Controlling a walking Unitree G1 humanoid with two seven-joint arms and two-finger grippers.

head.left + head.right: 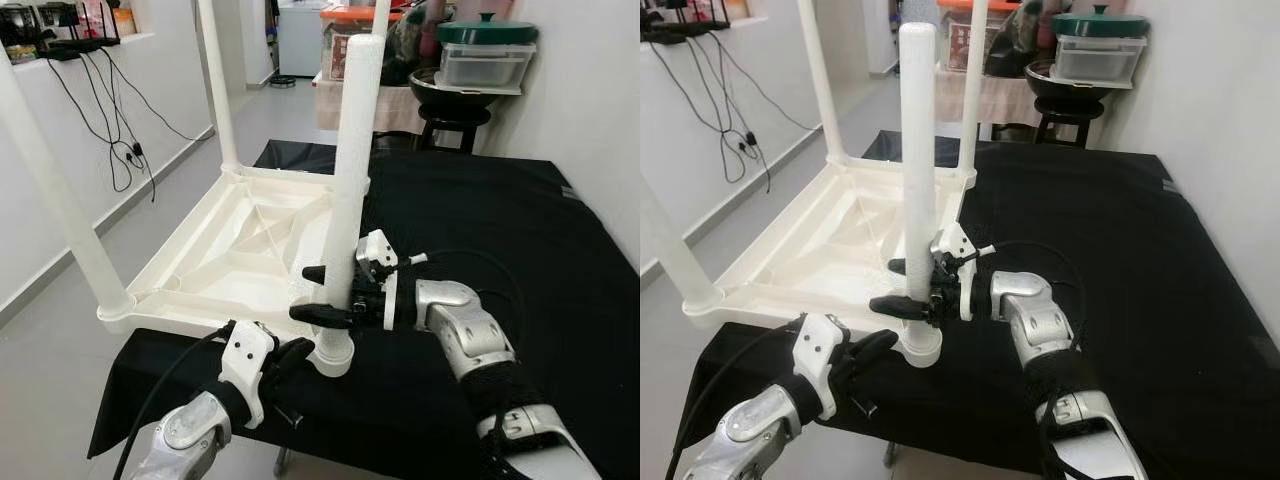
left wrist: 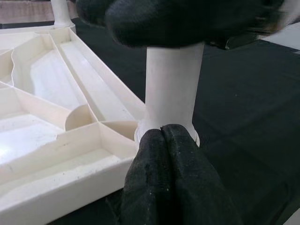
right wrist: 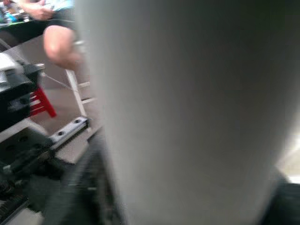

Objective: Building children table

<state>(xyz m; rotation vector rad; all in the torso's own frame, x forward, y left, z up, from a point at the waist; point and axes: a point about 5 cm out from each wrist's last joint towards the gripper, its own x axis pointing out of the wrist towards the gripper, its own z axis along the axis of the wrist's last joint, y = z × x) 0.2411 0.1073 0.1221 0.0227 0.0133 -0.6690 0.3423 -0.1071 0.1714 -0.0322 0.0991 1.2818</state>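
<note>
Scene: I am looking down at an upturned white plastic children's table top (image 1: pixel 215 262), ribbed underside up, lying on a black cloth-covered work surface (image 1: pixel 520 250).
Legs fitted: three white plastic tube legs stand up from the left near corner (image 1: pixel 60 195) and the two far corners (image 1: pixel 217 80).
Leg in hand: the fourth white tube leg (image 1: pixel 350 170) stands upright in the round corner socket (image 1: pixel 333 358) nearest me, at the tray's near right corner.
Right gripper (image 1: pixel 318 293): its two black fingers are pinching the fourth leg low on its shaft, just above the socket, one finger on each side.
Left gripper (image 1: pixel 290 358): its black fingers (image 2: pixel 171 183) are pressed together, holding nothing, with the tips touching the socket collar at the leg's base.
Seating: I cannot tell whether the leg is fully home in the socket.
Risk, tilt: I judge that an off-axis push from the right gripper could jam the leg crooked.
Risk, sliding: the tray overhangs the surface on the left; a hard shove could skid it further off.
Background: a person's bare leg (image 3: pixel 58 44) shows blurred in the right wrist view.
</note>
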